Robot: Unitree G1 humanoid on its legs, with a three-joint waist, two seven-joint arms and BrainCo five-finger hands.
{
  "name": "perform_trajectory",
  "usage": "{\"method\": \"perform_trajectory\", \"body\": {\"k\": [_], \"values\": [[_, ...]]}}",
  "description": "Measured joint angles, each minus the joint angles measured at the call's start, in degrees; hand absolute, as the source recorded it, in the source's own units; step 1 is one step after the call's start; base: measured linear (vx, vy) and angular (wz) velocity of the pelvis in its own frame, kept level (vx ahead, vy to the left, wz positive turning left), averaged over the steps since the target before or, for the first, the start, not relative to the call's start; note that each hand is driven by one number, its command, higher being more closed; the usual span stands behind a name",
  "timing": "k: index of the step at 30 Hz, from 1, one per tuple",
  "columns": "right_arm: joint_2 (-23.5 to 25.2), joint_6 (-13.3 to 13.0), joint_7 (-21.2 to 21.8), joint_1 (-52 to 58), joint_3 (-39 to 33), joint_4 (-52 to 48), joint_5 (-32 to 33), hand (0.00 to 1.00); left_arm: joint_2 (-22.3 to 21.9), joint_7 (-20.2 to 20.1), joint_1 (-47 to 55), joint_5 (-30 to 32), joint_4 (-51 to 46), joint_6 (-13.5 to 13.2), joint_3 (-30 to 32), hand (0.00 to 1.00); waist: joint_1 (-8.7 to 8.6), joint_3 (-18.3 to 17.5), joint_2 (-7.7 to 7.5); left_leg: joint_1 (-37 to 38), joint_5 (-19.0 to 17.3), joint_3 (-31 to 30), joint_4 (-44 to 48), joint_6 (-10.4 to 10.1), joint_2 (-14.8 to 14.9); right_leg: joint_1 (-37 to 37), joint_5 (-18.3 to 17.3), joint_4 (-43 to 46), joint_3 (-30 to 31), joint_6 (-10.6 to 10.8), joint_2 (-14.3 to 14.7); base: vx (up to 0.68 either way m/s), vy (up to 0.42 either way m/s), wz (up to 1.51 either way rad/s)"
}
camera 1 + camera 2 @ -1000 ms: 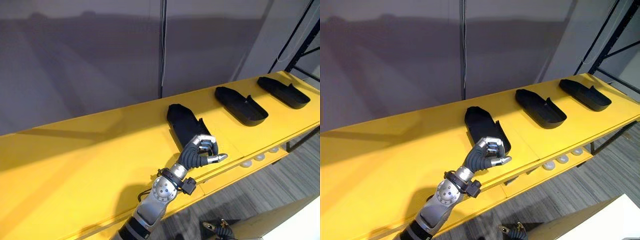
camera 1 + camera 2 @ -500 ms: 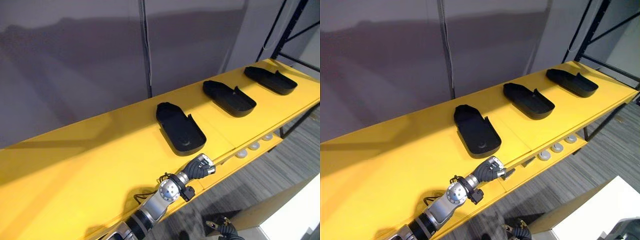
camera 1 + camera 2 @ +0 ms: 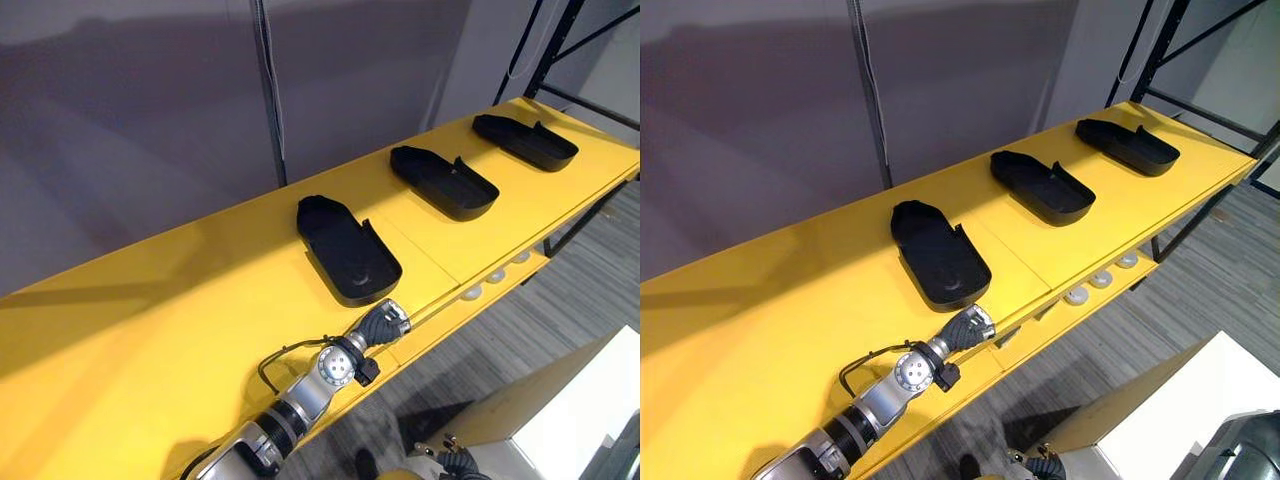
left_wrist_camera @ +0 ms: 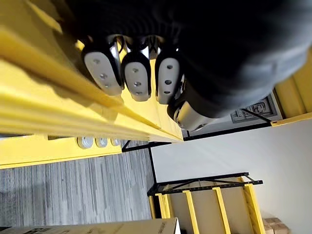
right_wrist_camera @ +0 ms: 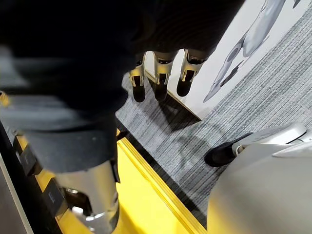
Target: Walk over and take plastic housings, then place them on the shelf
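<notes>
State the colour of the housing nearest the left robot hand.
Black; the housing shows best in the left eye view.

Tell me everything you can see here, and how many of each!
plastic housings: 3, black, in a row on top of the shelf
shelf: 1, yellow, long, running across the view
round knobs: 3, pale, in a row under the shelf's front edge
wall cable: 1, black, running down the wall behind the shelf
wall: 1, grey, behind the shelf
rack frame: 1, black, at the far end of the shelf
box: 1, pale, on the grey floor below the shelf
left hand: 1, fingers curled, holding nothing, at the shelf's front edge by the nearest housing
right hand: 1, fingers straight, hanging over the floor
</notes>
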Motion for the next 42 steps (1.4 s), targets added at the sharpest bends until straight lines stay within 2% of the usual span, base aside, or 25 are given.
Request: {"method": "perform_trajectory", "body": {"k": [11,18,36,40,42], "values": [[0.23,0.00,-0.43,0.37,-0.51,0.47,0.00,0.00,-1.64,4.01,-3.76,1.66,4.45,-0.18,2.40,1.00,-0.28,0.96,-0.43,0.33,-0.03,0.31,-0.21,-0.04,0.07,0.05,-0.02,-0.08,0.27,0.02,0.14,0.00,0.000,0.00],[0.44,0.00,-1.00,0.53,-0.61,0.54,0.00,0.00,-2.01,6.92,-4.72,2.86,5.47,-0.03,6.74,1.00,-1.48,1.54,-0.91,0.43,-0.11,0.69,-0.25,-0.17,0.22,-0.04,-0.03,-0.04,0.58,0.02,0.30,0.00,-0.003,-0.01],[0.38,-0.01,-1.16,0.87,-0.62,0.56,-0.99,0.00,-1.77,8.23,-6.78,2.89,6.44,0.47,9.31,1.00,-1.51,1.72,-0.91,0.39,-0.18,1.70,-0.35,-0.29,0.22,-0.68,-0.01,0.02,1.51,0.01,0.35,0.00,-0.004,-0.03],[0.37,-0.01,-1.16,0.83,-0.60,0.55,-0.98,0.00,-0.81,7.93,-3.73,2.61,0.21,1.17,8.30,1.00,-1.46,1.75,-0.84,0.08,-0.04,0.59,-0.32,-0.13,0.12,-0.44,-0.02,0.06,0.42,0.01,0.13,-0.01,-0.011,0.13],[0.34,-0.01,-1.16,0.70,-0.54,0.55,-0.98,0.00,0.36,7.10,-0.59,1.91,-6.57,1.20,7.64,1.00,-0.59,1.75,-0.80,-0.29,0.15,-0.06,-0.24,0.00,0.00,-0.38,-0.02,0.08,-0.15,0.01,-0.08,-0.02,-0.018,0.16]]}}
